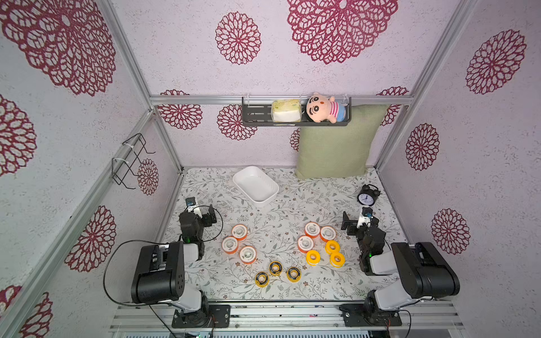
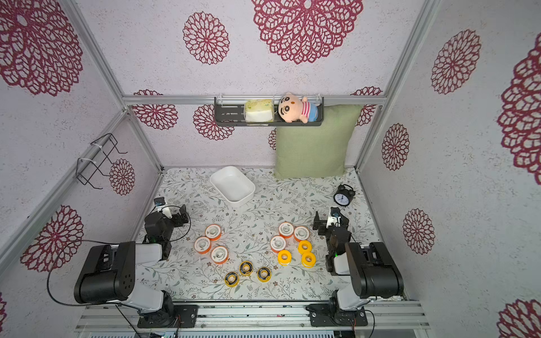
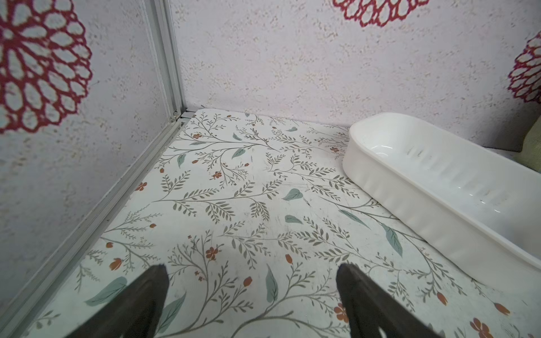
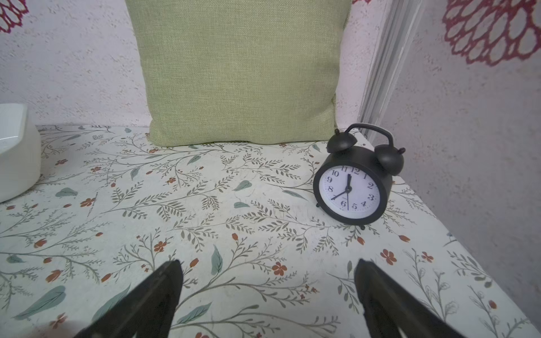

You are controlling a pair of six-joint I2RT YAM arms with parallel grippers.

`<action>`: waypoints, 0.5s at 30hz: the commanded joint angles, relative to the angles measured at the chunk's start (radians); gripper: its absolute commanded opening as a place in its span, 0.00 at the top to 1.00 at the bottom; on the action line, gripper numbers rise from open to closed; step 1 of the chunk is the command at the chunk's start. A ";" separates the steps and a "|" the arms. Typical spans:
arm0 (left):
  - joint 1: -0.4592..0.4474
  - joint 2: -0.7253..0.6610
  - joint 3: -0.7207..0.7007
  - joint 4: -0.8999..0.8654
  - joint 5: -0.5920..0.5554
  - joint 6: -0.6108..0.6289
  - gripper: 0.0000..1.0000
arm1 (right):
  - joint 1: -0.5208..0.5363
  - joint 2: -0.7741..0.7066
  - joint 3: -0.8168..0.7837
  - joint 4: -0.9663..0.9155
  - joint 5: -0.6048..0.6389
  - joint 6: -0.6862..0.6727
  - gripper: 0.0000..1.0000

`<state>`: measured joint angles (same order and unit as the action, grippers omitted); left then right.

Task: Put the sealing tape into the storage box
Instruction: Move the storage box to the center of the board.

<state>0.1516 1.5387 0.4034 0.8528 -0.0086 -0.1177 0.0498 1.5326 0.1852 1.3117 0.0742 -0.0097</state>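
Observation:
The sealing tape lies in groups of three on the floral table. Orange rolls with white faces (image 1: 239, 232) sit left of centre, and more orange rolls (image 1: 312, 229) lie to the right. All-yellow rolls (image 1: 313, 257) lie just in front of those. Yellow rolls with black faces (image 1: 275, 268) are nearest the front edge. The white storage box (image 1: 255, 185) (image 3: 409, 204) stands empty at the back, turned at an angle. My left gripper (image 1: 200, 212) (image 3: 251, 267) is open over bare table by the left wall. My right gripper (image 1: 359, 222) (image 4: 268, 263) is open too, near the right-hand rolls, holding nothing.
A green pillow (image 1: 336, 143) leans on the back wall at the right. A black alarm clock (image 4: 351, 187) stands near the right wall, just beyond my right gripper. A black wall shelf (image 1: 254, 117) holds a plush doll. A wire rack (image 1: 131, 161) hangs on the left wall.

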 commanded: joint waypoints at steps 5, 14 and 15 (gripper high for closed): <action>0.006 0.010 0.015 0.025 0.009 0.003 0.03 | 0.002 0.003 0.025 0.029 -0.008 -0.007 0.01; 0.006 0.012 0.024 0.012 -0.045 -0.017 0.03 | 0.002 0.004 0.026 0.029 -0.010 -0.007 0.01; 0.006 0.013 0.023 0.009 -0.046 -0.019 0.03 | 0.002 0.003 0.026 0.028 -0.010 -0.007 0.01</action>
<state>0.1516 1.5387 0.4076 0.8509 -0.0357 -0.1257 0.0498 1.5326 0.1852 1.3117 0.0738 -0.0097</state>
